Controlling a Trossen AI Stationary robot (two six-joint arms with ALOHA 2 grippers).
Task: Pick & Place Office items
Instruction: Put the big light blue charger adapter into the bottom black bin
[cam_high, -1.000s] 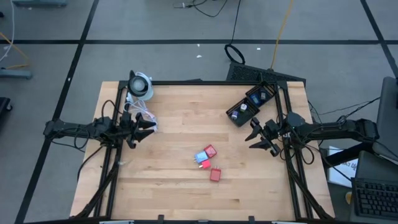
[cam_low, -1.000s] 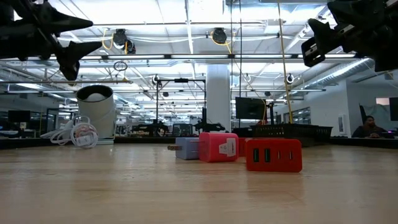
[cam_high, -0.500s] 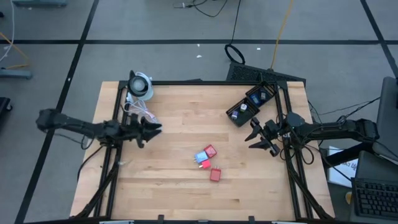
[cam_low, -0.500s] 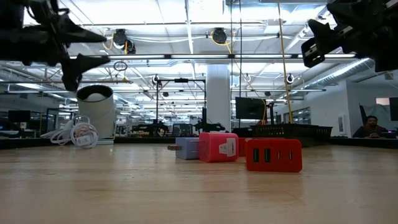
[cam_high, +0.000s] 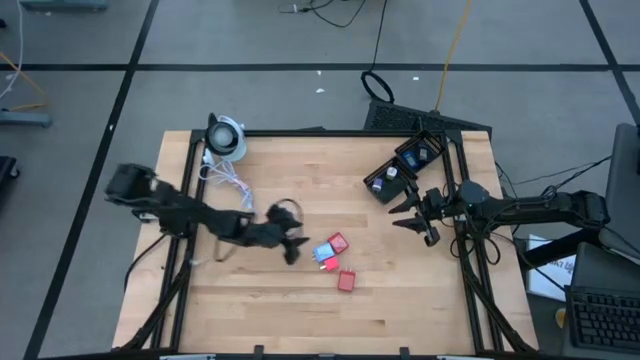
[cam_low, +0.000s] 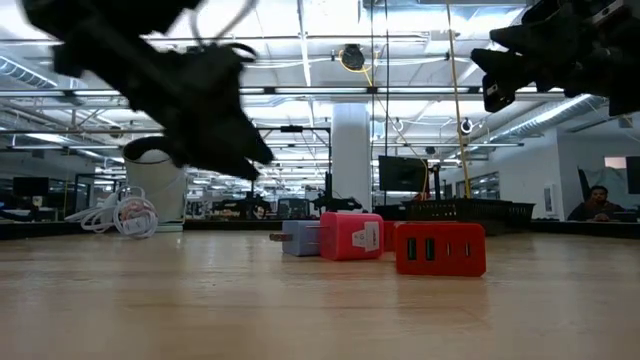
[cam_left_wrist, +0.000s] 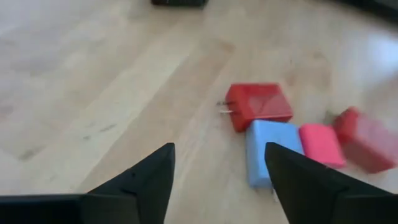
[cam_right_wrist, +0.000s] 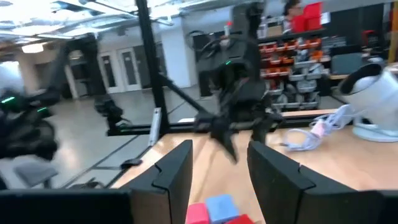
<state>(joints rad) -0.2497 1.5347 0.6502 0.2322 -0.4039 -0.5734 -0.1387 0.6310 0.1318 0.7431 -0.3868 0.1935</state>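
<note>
High view looks straight down; low view sits level at table (cam_low: 300, 300) height; both wrist views share the blocks (cam_left_wrist: 273, 146).

Through the right wrist camera I see my right pincer (cam_right_wrist: 217, 180) with its two dark fingers (cam_right_wrist: 171, 177) standing apart, empty space between them. Beyond the gap, a blue block (cam_right_wrist: 219, 206) and a red block (cam_right_wrist: 198, 214) lie side by side on the wooden surface (cam_right_wrist: 323, 155). Farther off, the left arm's pincer (cam_right_wrist: 239, 124) hangs over the surface, pointing down, its form blurred. Near the far edge sits a round white device (cam_right_wrist: 373, 87), with a white coiled cable (cam_right_wrist: 311, 134) just beside it. A black upright post (cam_right_wrist: 149, 68) stands behind the surface, with shelving in the room beyond.
</note>
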